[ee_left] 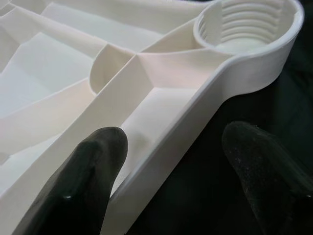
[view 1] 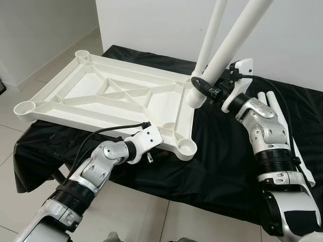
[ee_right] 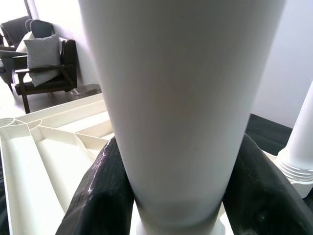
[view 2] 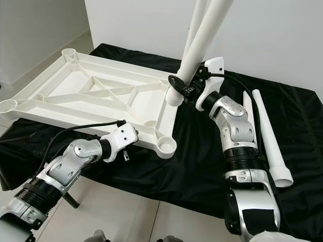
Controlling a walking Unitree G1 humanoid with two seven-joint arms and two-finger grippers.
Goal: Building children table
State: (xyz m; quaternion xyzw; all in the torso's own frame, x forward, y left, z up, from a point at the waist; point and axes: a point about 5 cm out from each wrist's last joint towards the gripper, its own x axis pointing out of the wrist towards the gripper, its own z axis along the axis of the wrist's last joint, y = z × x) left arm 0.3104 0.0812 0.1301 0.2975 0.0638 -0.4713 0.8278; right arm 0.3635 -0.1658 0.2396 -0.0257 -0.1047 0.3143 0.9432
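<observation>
White plastic tabletop (view 1: 108, 96) lies upside down, ribbed underside up, on a black cloth (view 1: 222, 166) spread over a low surface; its left end overhangs the tiled floor (view 1: 30, 196). Right gripper (view 1: 204, 86) is clamped around a white table leg (view 1: 229, 43), which tilts up and to the right, its threaded lower end at the tabletop's far-right corner. In the right wrist view both black fingers (ee_right: 100, 196) press against the leg's sides. A second leg (view 1: 211, 33) rises from about the same corner; its seat is hidden. Left gripper (ee_left: 166, 161) straddles the tabletop's near edge rail beside the empty threaded socket (view 1: 186, 147), fingers apart, one inside the frame, one outside. Spare legs (view 2: 267, 133) lie on the cloth to the right.
</observation>
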